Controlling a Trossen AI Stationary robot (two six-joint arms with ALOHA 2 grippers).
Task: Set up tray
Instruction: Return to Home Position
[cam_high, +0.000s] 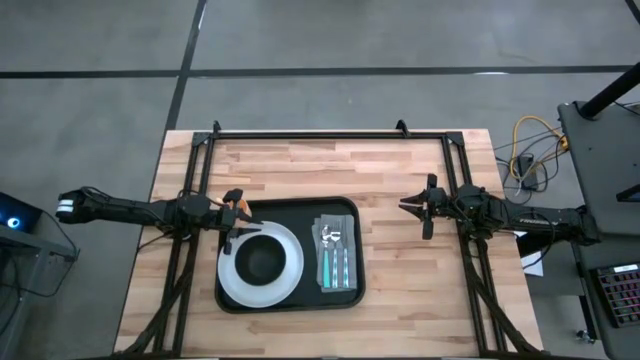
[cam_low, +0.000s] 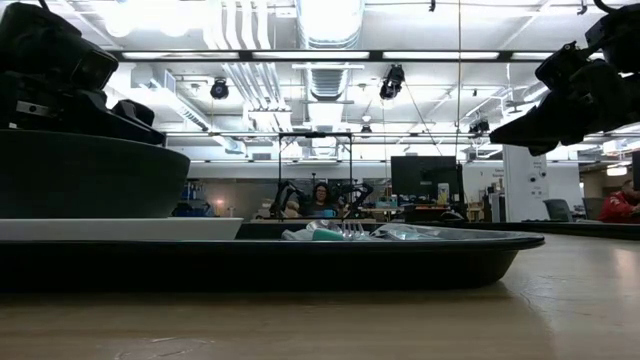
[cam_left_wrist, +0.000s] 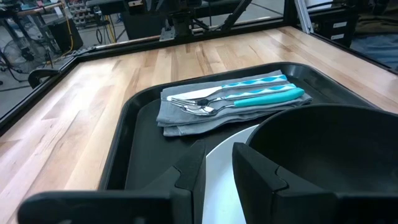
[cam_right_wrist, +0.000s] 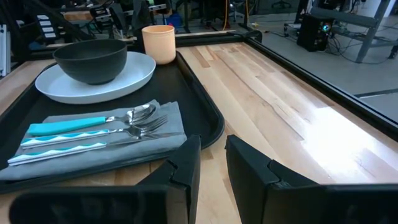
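High view: tray (cam_high: 310, 295) mid-table, plate (cam_high: 232, 280) and bowl (cam_high: 262, 260) in its left half, napkin (cam_high: 337, 222) with cutlery (cam_high: 337, 262) in its right. Left gripper (cam_high: 237, 218) over tray's back-left corner; right gripper (cam_high: 413, 207) above bare wood, apart from tray.

Low view: both arms raised above tray level.

Left wrist view: fingers (cam_left_wrist: 186, 177) narrowly parted, empty (bowl close ahead).

Right wrist view: fingers (cam_right_wrist: 183, 165) likewise narrow, nothing held; cup (cam_right_wrist: 158, 42) behind plate.

To home well, judged: raise left before retracting, clearing cup and bowl rim. Right free to withdraw directly.
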